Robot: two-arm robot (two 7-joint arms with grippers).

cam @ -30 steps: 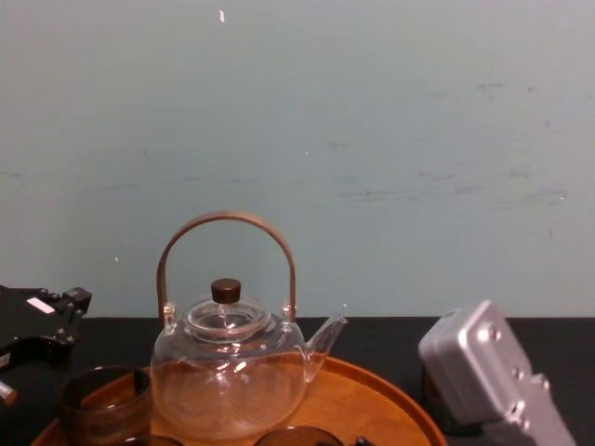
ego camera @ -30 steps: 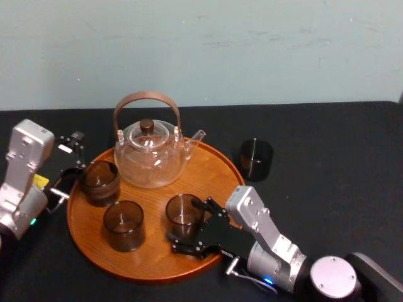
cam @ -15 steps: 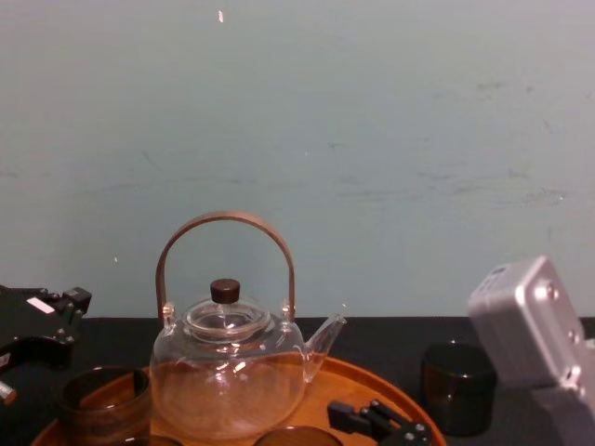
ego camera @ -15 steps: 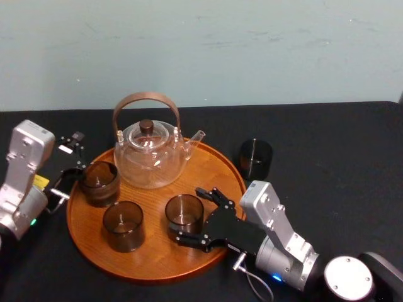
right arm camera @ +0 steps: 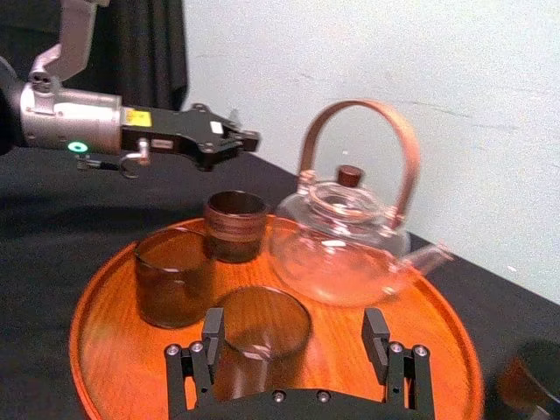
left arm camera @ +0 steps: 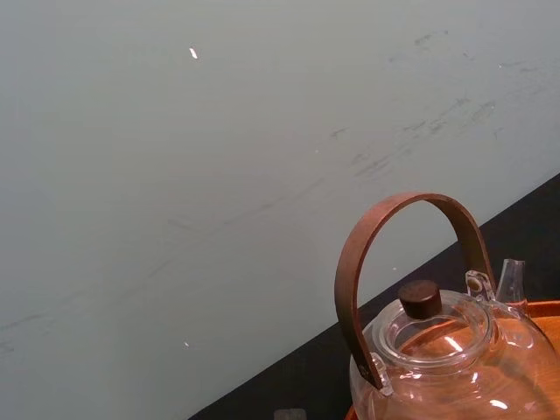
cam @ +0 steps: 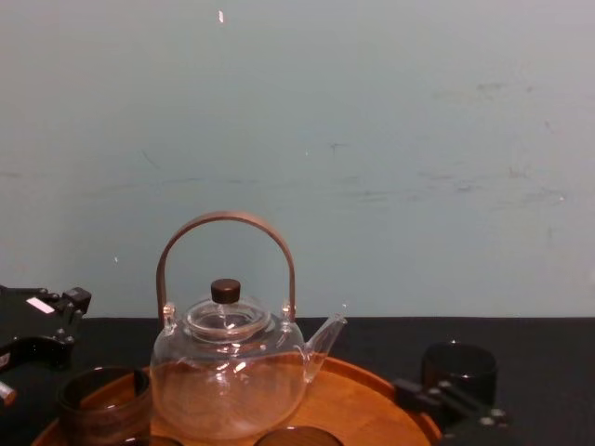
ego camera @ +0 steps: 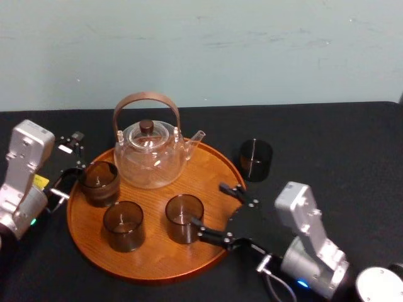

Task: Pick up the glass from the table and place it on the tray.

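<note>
Hovering right end effector [ego camera: 208, 202], fingers apart, beside glass [ego camera: 184, 217] on tray [ego camera: 151, 261].

Teapot [ego camera: 151, 162] blocking tray [ego camera: 211, 167] rear, bare wood right of spout

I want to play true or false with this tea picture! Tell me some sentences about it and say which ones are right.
1. The teapot stands on the tray. True.
2. The dark glass is on the tray too. False: it stands on the black table, just outside the tray's rim on the right.
3. The right gripper is holding a glass. False: its fingers are open and empty, over the tray's right edge, beside the front glass.
4. The left gripper is at the tray's left side. True.
</note>
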